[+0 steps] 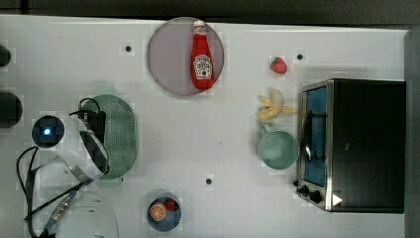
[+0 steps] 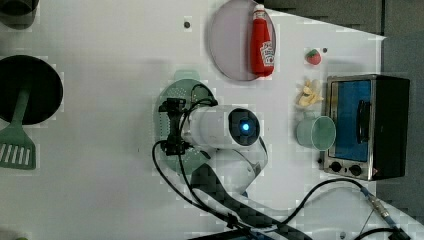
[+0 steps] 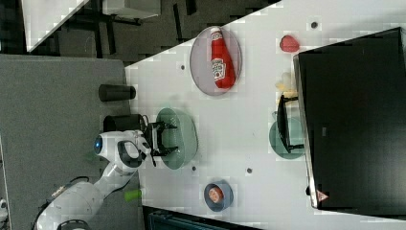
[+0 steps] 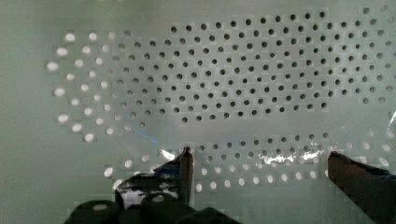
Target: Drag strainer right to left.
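The strainer (image 1: 122, 136) is a pale mint-green oval with a dotted centre, lying at the top view's left. It is also in the left view (image 2: 172, 92) and the right view (image 3: 184, 136). My gripper (image 3: 167, 139) is open, and its two black fingers reach down over the strainer's bowl. From the wrist, the perforated floor of the strainer (image 4: 233, 70) lies close below, with the gripper (image 4: 261, 158) spread wide over it and nothing between the fingers (image 4: 186, 165). In the left view the gripper (image 2: 170, 127) hangs over the strainer's middle, and the white arm hides part of it.
A grey plate (image 1: 166, 54) holds a ketchup bottle (image 1: 201, 57). A strawberry (image 1: 278, 65), a banana peel (image 1: 272, 106), a green cup (image 1: 277, 148) and a toaster oven (image 1: 354, 144) stand at the top view's right. A bowl of fruit (image 1: 164, 213) sits near the front. A pan (image 2: 27, 90) and spatula (image 2: 17, 145) lie at the left view's left.
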{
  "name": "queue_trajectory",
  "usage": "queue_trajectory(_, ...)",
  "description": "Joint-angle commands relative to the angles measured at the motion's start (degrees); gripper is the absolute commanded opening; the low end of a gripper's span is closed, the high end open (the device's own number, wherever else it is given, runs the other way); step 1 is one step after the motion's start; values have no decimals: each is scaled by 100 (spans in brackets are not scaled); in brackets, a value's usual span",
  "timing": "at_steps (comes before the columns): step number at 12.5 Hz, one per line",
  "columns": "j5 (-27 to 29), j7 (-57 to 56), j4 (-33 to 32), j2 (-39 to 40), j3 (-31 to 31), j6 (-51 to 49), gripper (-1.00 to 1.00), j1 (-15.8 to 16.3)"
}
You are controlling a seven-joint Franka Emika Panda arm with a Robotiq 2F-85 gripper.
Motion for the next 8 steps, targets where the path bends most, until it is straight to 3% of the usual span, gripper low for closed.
queue_trajectory(1, 86, 360, 215, -3, 106, 58, 100, 144)
queue_trajectory(3, 84, 22, 209, -227, 103, -192, 100, 128)
queue_trajectory(8, 80, -1989, 203, -1559, -157, -2091, 100, -84)
